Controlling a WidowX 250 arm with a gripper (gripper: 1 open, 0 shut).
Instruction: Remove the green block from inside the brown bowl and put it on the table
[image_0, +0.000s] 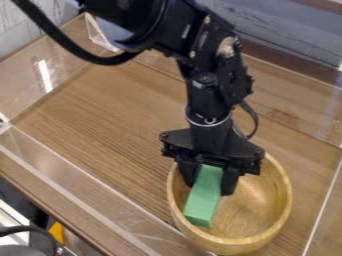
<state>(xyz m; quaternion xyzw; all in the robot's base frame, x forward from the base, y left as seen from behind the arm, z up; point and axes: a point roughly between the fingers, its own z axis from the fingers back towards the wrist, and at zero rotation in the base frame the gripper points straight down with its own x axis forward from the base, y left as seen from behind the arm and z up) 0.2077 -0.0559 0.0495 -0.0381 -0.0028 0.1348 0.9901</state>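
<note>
We see the gripper (214, 175) pointing straight down over the brown bowl (267, 222), which sits on the table (94, 120) near its front right corner. Its two black fingers (194, 178) are clamped on the upper end of the green block (205, 198), one on each side. The block hangs tilted, its long axis running from the fingers down toward the front left, and its lower end lies inside the bowl, near its left wall.
</note>
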